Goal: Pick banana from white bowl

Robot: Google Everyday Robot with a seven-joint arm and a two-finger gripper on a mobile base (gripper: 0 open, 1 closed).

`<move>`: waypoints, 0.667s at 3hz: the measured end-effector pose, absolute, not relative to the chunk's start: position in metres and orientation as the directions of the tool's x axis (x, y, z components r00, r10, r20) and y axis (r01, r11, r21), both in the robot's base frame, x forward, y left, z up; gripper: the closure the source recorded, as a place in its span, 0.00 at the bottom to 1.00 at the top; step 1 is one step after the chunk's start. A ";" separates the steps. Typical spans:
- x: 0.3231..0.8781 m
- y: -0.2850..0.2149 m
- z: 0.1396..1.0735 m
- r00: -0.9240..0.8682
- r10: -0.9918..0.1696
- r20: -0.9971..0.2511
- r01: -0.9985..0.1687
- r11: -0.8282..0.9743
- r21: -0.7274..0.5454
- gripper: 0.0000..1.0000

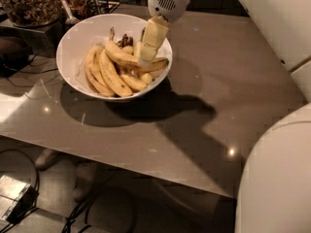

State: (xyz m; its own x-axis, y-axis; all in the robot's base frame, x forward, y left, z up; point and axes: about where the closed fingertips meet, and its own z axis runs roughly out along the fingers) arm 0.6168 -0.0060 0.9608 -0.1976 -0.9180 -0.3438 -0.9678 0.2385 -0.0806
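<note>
Grey-brown and glossy, the bench [218, 86] fills most of the view, carrying small glints of light and a broad dark shadow cast beside the bowl. Its near edge drops off to a dim floor where black cables [73, 217] and a small grey box [14, 193] lie, both partly cut off by the frame. At the top left a dark glass jar [29, 4] of brown nuts is cropped, and the clutter behind it is too dark to name. One white bowl [65, 57], round, deep and smooth, stands on the bench's far left part. It holds yellow bananas: at least five can be counted, though they overlap and dark stems bunch at the back, so the exact number is unclear. The banana [122, 57], the longest one, gently curved, lies across the top of the heap inside the bowl, its right end toward the rim. One tool [144, 58], cream-coloured and blocky below a white rounded wrist with a vent grille, reaches down into the bowl, and its tip meets that banana near the middle. Whether it is parted or closed, or has any hold, cannot be told because it hides its own tip. White rounded robot casing [277, 178] is cut off at the right.
</note>
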 end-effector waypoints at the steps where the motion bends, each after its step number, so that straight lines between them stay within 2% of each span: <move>1: 0.624 -0.013 0.940 -0.285 -0.887 -0.363 -0.952 0.306 0.000 0.14; 2: 0.623 -0.016 0.924 -0.337 -0.865 -0.371 -0.939 0.339 0.061 0.14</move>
